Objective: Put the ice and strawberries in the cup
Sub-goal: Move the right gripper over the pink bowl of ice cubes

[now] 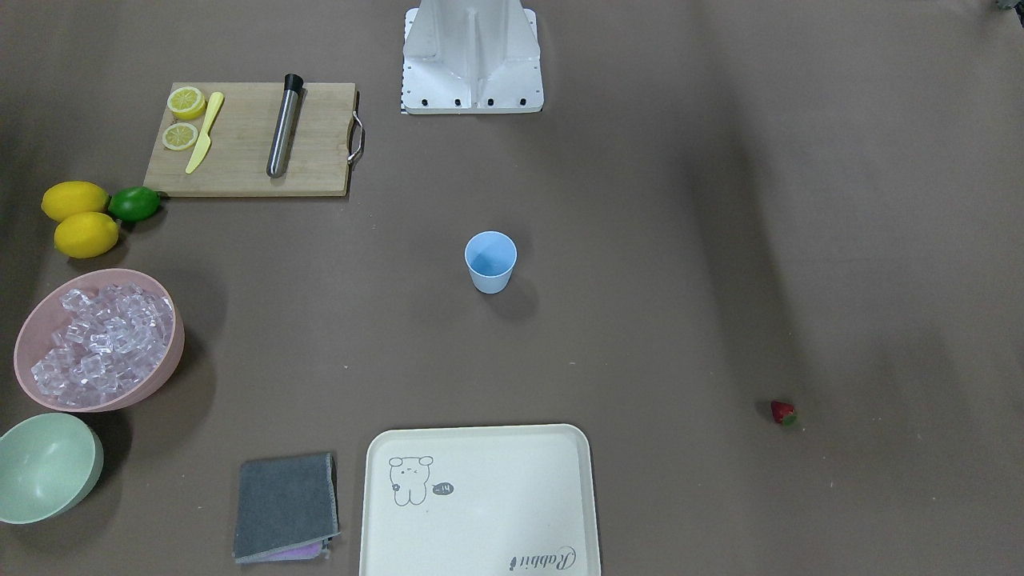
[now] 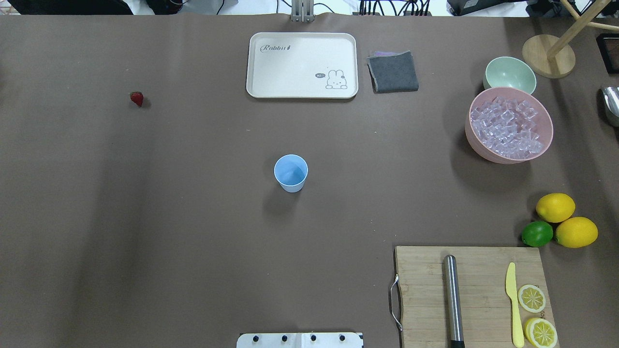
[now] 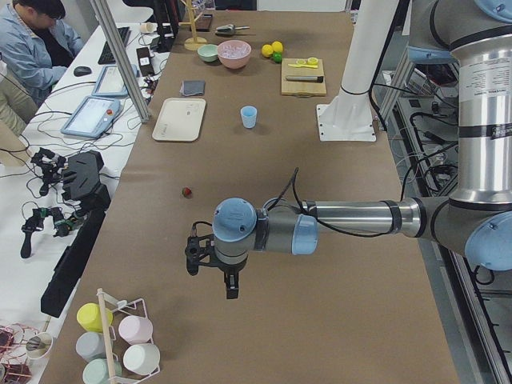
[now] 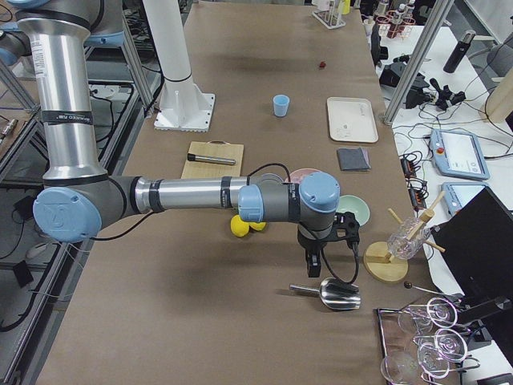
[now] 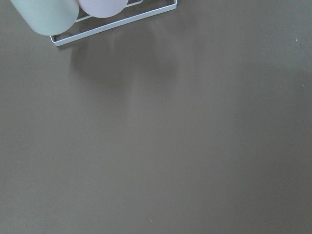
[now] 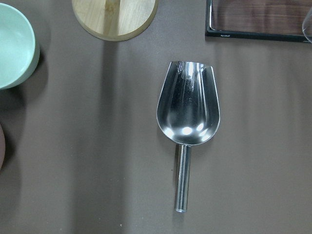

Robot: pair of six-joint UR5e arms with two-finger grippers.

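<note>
Cup (image 1: 490,262) upright at mid-worktop (image 1: 656,200), nothing seen inside. Ice (image 1: 102,344) heaped in pink bowl (image 1: 156,382) far out on the robot's right, just beside green bowl (image 1: 48,468). Strawberry (image 1: 783,412) alone on bare worktop well off to the robot's left, far from cup and ice alike. Nothing of the task done yet, judging by the bare cup.

Left claw (image 3: 212,280) hanging low over bare worktop, apart from the strawberry and nearer the worktop's left end. Seen from the side only, so cannot tell whether wide or narrow. Right claw (image 4: 329,261) pointing down above scoop (image 6: 187,117), not touching it. Scoop lying flat, hollow side up, past the bowls at the right end. Again cannot tell how the jaws stand.

Ice probably hard, slick and loose, so a poor thing to pinch and apt to squirt out. Better carried in the scoop. Scoop stiff, smooth metal; best taken by the thin round handle, about halfway along and squarely across, to stop it rolling.

Strawberry tiny and light, perhaps soft. Pinch gently across the widest part of the body, not the leafy cap. Cup light and tapered, likely easy to tip. Release from just above the rim, without knocking it.
</note>
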